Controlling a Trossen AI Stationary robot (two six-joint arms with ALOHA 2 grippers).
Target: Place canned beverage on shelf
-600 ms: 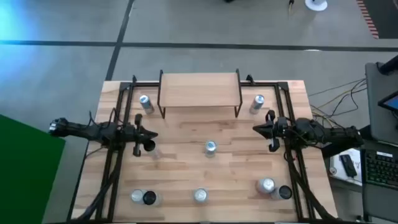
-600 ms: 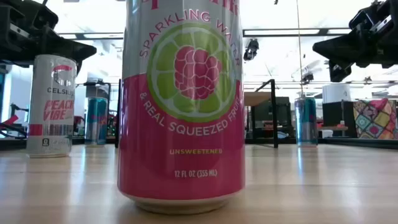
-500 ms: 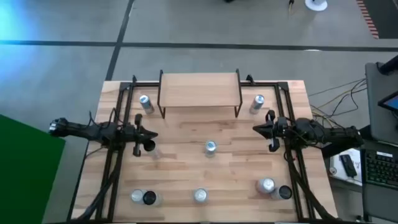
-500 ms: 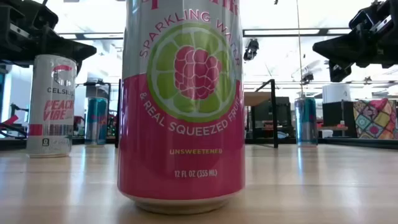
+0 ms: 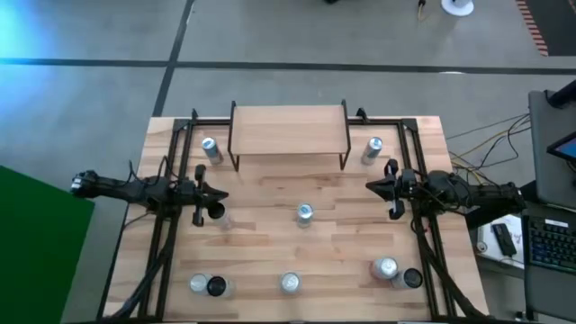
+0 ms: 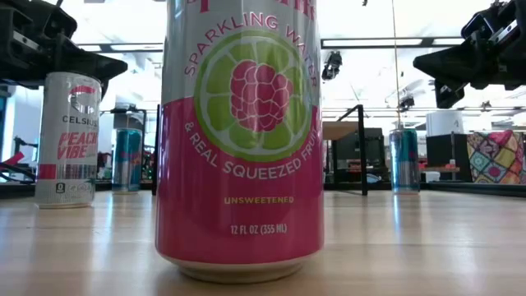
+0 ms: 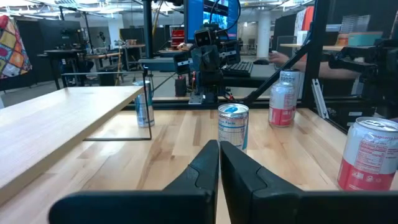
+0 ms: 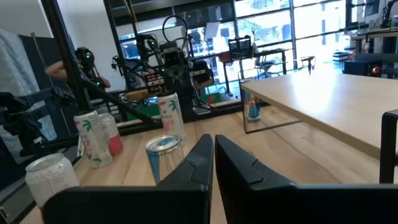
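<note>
Both arms hover at mid-height over the tabletop's side edges, facing each other, which reads as a ready pose with the task not yet begun. The left end effector (image 5: 219, 200) has its fingers pressed together and carries nothing; the right end effector (image 5: 370, 187) is likewise pressed together and empty.

Between them, near the middle of the tabletop (image 5: 261, 243), stands the middle can (image 5: 305, 213), upright, apart from both end effectors. It looks like the easiest one to reach, since each wrist view has it straight ahead past its closed fingers.

The shelf (image 5: 289, 130) sits at the far edge of the tabletop, its plank top bare. A far-left can (image 5: 211, 148) stands just beside its left end and a far-right can (image 5: 373, 149) just beside its right end, both on the tabletop. More cans line the near edge: two at the left (image 5: 207, 285), one in the middle (image 5: 290, 283), two at the right (image 5: 394, 271). Nothing stands between the middle can and the shelf front, though the shelf's wire legs (image 5: 237, 162) call for a lift over the plank edge.
</note>
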